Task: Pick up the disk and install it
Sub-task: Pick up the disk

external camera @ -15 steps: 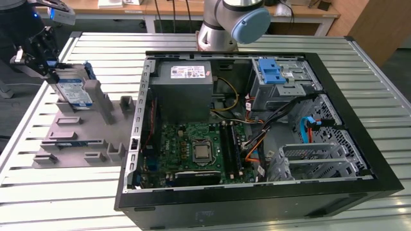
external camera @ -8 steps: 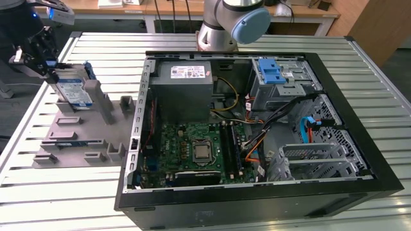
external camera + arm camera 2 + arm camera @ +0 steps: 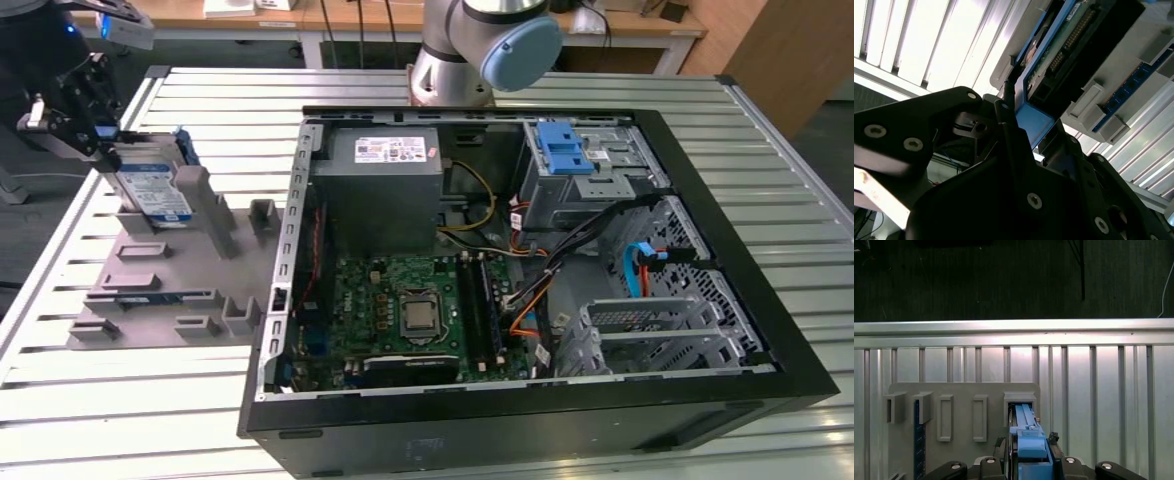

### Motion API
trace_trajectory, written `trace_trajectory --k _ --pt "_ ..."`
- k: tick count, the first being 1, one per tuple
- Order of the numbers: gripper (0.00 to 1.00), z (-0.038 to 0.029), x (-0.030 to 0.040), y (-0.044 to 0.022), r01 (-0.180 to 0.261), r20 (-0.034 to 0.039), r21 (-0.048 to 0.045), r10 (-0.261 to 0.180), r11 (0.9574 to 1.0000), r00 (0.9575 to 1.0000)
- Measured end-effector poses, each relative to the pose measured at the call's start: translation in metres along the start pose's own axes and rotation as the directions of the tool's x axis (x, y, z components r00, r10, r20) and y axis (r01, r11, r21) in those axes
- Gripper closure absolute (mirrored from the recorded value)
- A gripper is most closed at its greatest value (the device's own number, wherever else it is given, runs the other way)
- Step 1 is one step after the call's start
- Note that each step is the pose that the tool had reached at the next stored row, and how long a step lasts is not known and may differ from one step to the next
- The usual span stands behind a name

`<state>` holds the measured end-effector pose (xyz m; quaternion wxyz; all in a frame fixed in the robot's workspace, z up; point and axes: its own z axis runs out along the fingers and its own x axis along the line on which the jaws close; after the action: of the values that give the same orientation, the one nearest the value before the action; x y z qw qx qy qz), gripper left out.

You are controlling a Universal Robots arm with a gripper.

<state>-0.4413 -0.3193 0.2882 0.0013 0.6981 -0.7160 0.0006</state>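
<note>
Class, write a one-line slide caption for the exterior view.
Gripper closed on the disk standing upright in the grey holder, on the exterior view's left of the open computer case.

Slatted metal table [image 3: 747, 130] carries two things: the open black computer case [image 3: 534, 425] across its middle, and just beside that case, on the exterior view's left, a grey slotted fixture plate [image 3: 200, 270].

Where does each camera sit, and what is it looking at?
Exterior view: off the arm, high, looking down on the computer case and grey holder; arm and gripper show.
First wrist view: at the wrist, looking past the jaws at the disk in the holder.
Second wrist view: at the wrist, close beside the jaws.
Both wrist views share the jaws shut on the disk's blue frame.
</note>
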Motion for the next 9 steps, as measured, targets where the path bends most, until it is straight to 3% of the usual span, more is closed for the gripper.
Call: trace_trajectory --k 9 --pt "0.57 -0.0003 0.0000 0.0000 0.000 -0.0001 -0.0001 0.000 1.0000 1.0000"
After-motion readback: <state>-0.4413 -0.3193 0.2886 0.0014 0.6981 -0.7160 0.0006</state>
